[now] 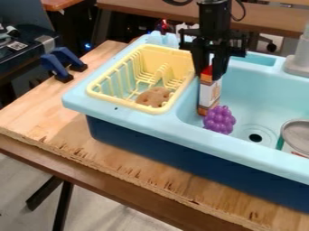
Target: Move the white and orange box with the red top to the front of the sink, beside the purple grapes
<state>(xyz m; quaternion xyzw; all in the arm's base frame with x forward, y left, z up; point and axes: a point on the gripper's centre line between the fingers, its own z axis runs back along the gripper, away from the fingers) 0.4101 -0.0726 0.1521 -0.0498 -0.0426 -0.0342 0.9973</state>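
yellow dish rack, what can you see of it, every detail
The yellow dish rack, plastic by its look, is a rectangular basket with a wide rim, barred sides and upright prongs inside. It sits upright on the blue sink unit, beside the basin. A brown, lumpy piece lies in its near end.

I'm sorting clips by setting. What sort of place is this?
Probably a robotics lab or workshop, not a real kitchen: a toy sink sits on a rough-edged wooden board, a black robot gripper hangs over it, and blue clamps sit at the left.
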